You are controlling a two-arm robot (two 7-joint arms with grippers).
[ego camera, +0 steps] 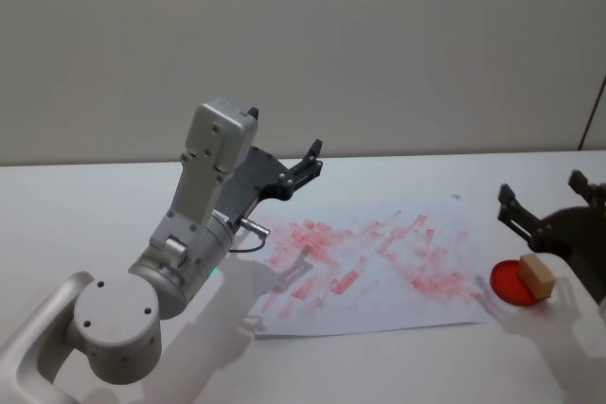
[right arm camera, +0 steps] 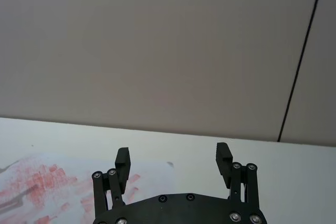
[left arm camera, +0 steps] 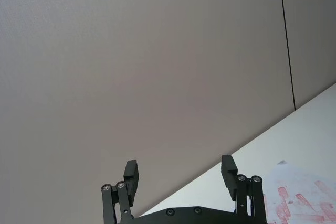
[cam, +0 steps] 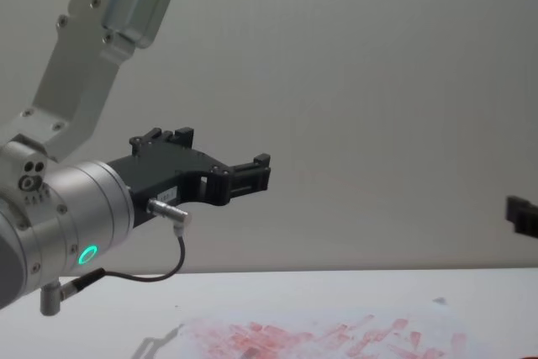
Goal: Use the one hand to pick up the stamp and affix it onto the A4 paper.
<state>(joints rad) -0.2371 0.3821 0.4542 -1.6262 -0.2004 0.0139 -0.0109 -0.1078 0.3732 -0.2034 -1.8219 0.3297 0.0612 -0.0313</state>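
Head view shows the right end effector (ego camera: 543, 192) at the 3 o'clock side of the scene, raised above the table (ego camera: 398, 366). Its two black notched fingers (ego camera: 507, 202) are spread wide apart and hold nothing. In the right wrist view the same end effector (right arm camera: 173, 161) is also open, with free space between the two fingers (right arm camera: 122, 160).

Just at 6 o'clock from this end effector, and apart from it, the stamp (ego camera: 535, 276) stands on a round red ink pad (ego camera: 509, 283). It is a small light-brown block and sits on the 3 o'clock part of the pad. The pad lies just beside the 4 o'clock corner of the A4 paper (ego camera: 369, 276); I cannot tell if they touch.

The A4 paper lies flat in the middle of the table, a white sheet covered with many smeared red prints. It is visible also in the chest view (cam: 336, 334) and at the edge of the right wrist view (right arm camera: 47, 187).

The left end effector (ego camera: 311, 160) hangs in the air at 10 o'clock from the paper, on a silver arm with a green light ring. Its fingers (left arm camera: 131, 174) are parted and hold nothing. In the chest view it (cam: 261, 171) points toward 3 o'clock, in front of the plain wall (cam: 378, 81).
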